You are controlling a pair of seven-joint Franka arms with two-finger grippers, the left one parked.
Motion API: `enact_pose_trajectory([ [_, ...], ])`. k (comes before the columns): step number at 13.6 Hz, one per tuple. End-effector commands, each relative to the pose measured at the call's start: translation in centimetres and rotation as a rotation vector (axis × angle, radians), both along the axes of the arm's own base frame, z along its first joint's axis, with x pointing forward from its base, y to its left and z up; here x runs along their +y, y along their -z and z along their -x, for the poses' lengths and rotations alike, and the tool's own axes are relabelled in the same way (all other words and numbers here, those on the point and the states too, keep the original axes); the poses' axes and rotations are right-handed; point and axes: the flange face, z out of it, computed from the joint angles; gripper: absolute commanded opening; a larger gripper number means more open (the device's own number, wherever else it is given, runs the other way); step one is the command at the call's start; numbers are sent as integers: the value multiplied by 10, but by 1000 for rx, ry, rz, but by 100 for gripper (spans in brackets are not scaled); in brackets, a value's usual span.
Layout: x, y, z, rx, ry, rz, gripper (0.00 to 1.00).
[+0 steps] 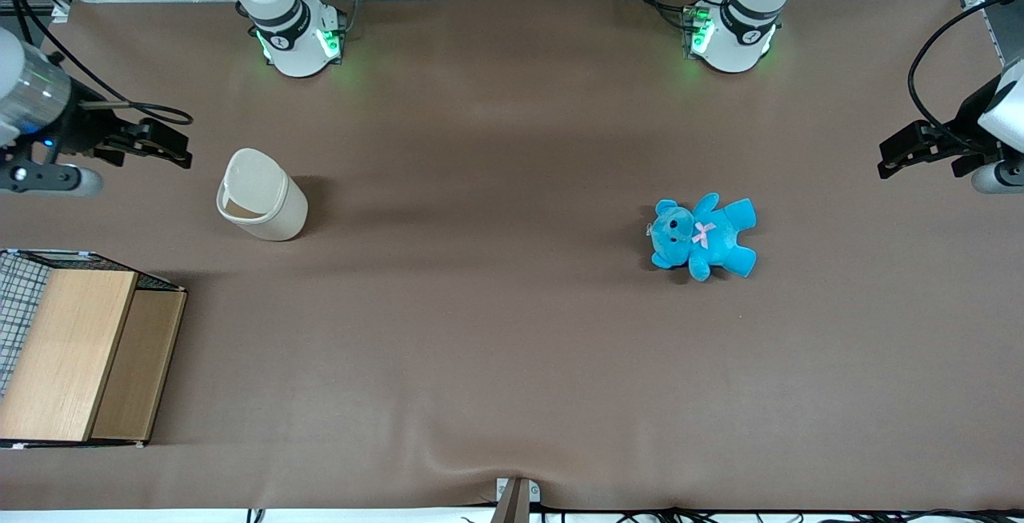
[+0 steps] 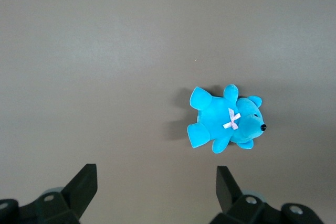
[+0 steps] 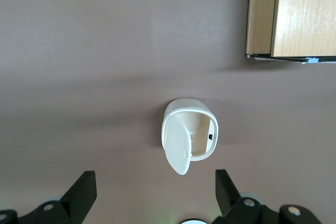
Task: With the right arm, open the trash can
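The cream-white trash can (image 1: 272,207) stands on the brown table toward the working arm's end. Its flip lid (image 1: 250,179) is swung up and tilted, so the inside shows. In the right wrist view the trash can (image 3: 197,116) shows from above with the lid (image 3: 177,148) hanging open over its mouth. My right arm's gripper (image 1: 181,149) hovers above the table beside the can, clear of it and slightly farther from the front camera. The gripper (image 3: 155,188) is open, with only bare table between its fingers.
A wire crate with a wooden top (image 1: 72,355) stands nearer the front camera than the trash can, and its corner (image 3: 291,14) shows in the right wrist view. A blue teddy (image 1: 704,237) lies toward the parked arm's end. The two arm bases (image 1: 298,39) stand at the table's back edge.
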Motion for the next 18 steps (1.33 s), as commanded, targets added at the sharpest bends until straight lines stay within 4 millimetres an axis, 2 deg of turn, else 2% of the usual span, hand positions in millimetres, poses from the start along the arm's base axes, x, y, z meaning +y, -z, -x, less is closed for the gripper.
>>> enact_pose_trajectory([
  [1, -20, -20, 4, -26, 4, -25, 100],
  [3, -48, -31, 8, -50, -35, -49, 100],
  [6, -71, -55, 26, -91, -81, -49, 100],
  [8, -72, -61, 36, -102, -79, -46, 100],
  [10, -71, -59, 44, -120, -76, -44, 100],
  [16, -76, -51, 22, -125, -64, -27, 100],
  [18, -78, -52, 21, -127, -58, -20, 100],
])
